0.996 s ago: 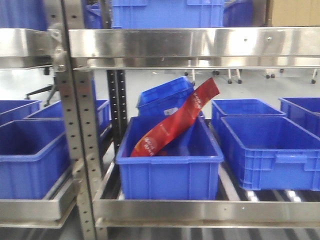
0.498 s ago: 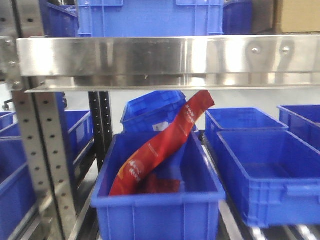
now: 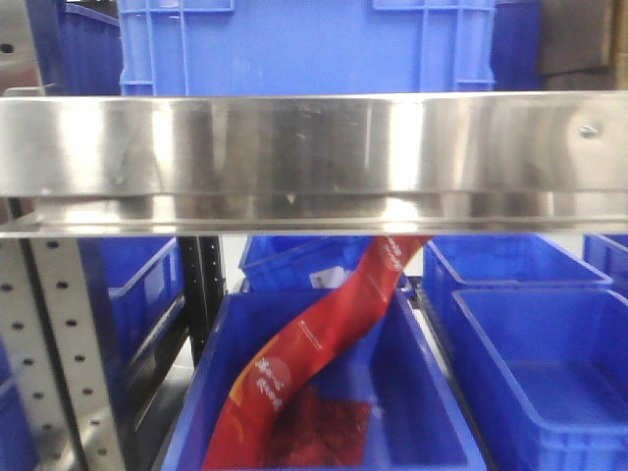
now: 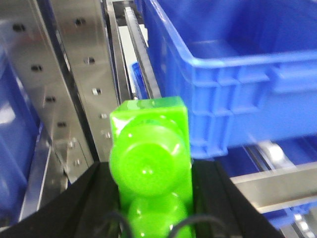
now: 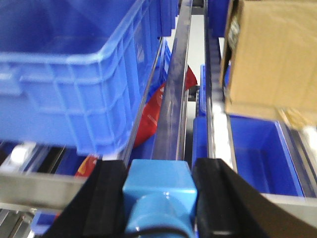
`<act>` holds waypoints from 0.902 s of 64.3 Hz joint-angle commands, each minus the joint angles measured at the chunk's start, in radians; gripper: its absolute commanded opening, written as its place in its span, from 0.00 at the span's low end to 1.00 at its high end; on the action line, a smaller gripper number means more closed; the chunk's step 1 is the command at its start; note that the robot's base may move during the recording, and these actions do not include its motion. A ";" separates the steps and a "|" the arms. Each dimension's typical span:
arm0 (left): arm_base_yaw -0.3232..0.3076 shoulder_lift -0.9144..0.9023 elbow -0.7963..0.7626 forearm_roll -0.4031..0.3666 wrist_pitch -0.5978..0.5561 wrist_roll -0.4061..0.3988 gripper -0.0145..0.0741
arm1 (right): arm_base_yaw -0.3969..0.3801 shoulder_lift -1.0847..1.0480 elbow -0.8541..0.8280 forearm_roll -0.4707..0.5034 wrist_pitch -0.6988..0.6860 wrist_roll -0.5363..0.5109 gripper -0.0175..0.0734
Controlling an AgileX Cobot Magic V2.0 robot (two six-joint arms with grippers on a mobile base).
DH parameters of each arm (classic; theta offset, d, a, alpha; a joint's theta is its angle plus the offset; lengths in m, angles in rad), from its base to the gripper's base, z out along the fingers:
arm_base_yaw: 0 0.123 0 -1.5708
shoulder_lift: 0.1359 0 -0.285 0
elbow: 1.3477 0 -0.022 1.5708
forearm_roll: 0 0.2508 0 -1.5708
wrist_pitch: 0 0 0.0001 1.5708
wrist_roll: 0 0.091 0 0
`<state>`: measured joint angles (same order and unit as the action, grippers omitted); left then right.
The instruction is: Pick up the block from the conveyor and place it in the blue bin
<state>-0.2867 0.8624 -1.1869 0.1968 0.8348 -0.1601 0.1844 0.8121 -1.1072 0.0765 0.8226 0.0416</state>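
Frontally, a stainless-steel shelf rail (image 3: 314,157) crossed the whole front-facing view and blocked the middle of the rack. An upper blue bin (image 3: 304,44) stood on the shelf above the rail, cut off by the top edge. Below the rail sat a centre blue bin (image 3: 201,392). A long red packet (image 3: 314,353) leaned diagonally in it, with its top end hidden behind the rail. A right-hand blue bin (image 3: 549,373) lay just beside the centre one. A perforated steel upright (image 3: 54,363) rose at the left. Neither arm showed in this view.

In the left wrist view, the left gripper (image 4: 151,171) pinched the green block (image 4: 148,158) between its two black fingers (image 4: 79,203), one pressed on each side. The block's near face carried two round studs, the lower one cut off by the frame edge. Behind the block stood a perforated post (image 4: 74,64). A blue bin (image 4: 237,79) sat to the upper right, and the block was in front of and below its rim, apart from it. The bin's interior was blurred.

In the right wrist view, the right gripper (image 5: 158,173) clamped a light-blue block (image 5: 158,196) between its black fingers (image 5: 104,193), which pressed against both flanks. Ahead ran a narrow steel rail (image 5: 173,99) with the red packet (image 5: 151,114) partly hidden behind it. A large blurred bin (image 5: 74,74) filled the left side, and a cardboard box (image 5: 272,54) stood at the upper right. A lower bin (image 5: 257,153) sat beneath the box, and its contents could not be made out.
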 commanded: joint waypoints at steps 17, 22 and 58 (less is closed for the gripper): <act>-0.008 -0.002 -0.001 -0.001 -0.017 -0.009 0.04 | 0.002 -0.004 -0.008 -0.011 -0.023 -0.004 0.01; -0.008 -0.002 -0.001 -0.001 -0.017 -0.009 0.04 | 0.002 -0.004 -0.008 -0.011 -0.023 -0.004 0.01; -0.008 -0.002 -0.001 -0.001 -0.017 -0.009 0.04 | 0.002 -0.004 -0.008 -0.011 -0.023 -0.004 0.01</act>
<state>-0.2867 0.8642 -1.1862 0.1968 0.8348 -0.1601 0.1844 0.8121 -1.1072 0.0765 0.8226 0.0416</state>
